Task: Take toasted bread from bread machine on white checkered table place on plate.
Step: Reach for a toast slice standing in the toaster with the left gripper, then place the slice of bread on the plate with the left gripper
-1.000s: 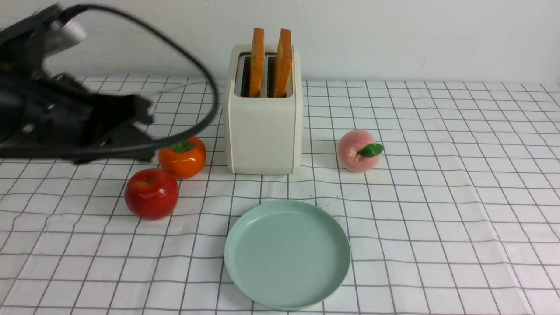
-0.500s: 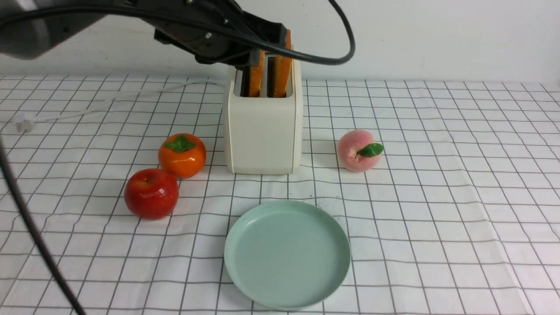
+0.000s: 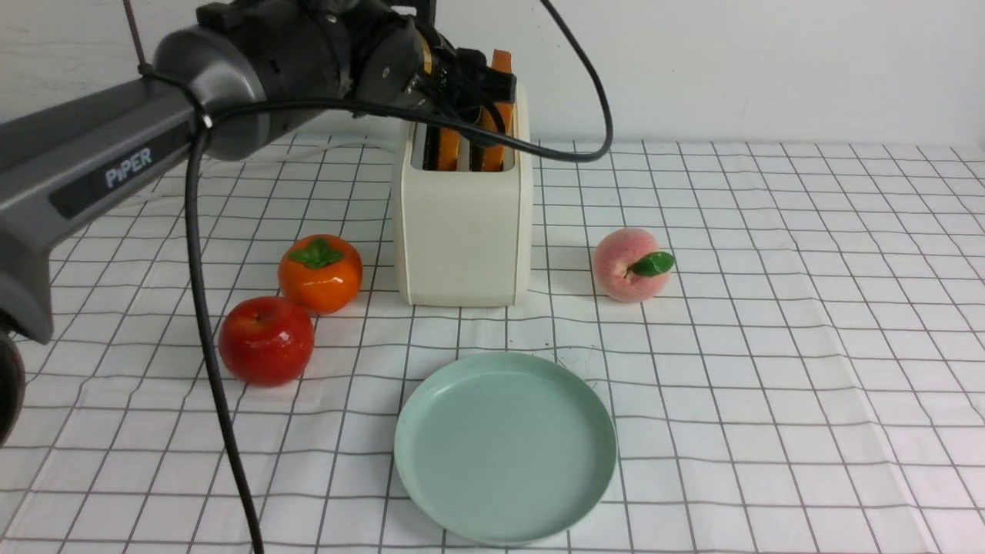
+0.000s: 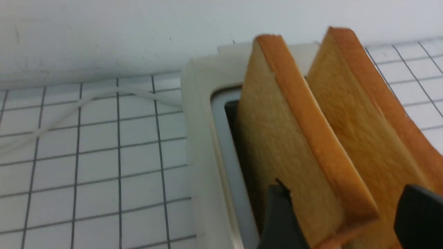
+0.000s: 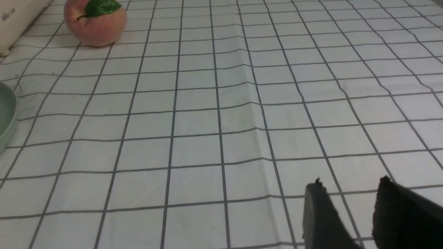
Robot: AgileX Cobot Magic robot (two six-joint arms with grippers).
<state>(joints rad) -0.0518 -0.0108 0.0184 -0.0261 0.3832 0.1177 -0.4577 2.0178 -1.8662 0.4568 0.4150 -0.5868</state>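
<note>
Straddling one upright slice of toasted bread (image 4: 294,138) across its thickness, the left hand (image 4: 342,193) stood open — gripping nothing yet.

1. Left arm (image 3: 115,165): a smooth grey tube with white "PIPER" lettering (image 3: 129,167).
2. Wrist (image 3: 308,46): a darker, rounded black housing.
3. A thick black cable (image 3: 208,346) loops along the arm.
4. Left fingers (image 4: 280,214) and right fingers (image 5: 322,214): flat, matte black, blunt-tipped.
</note>
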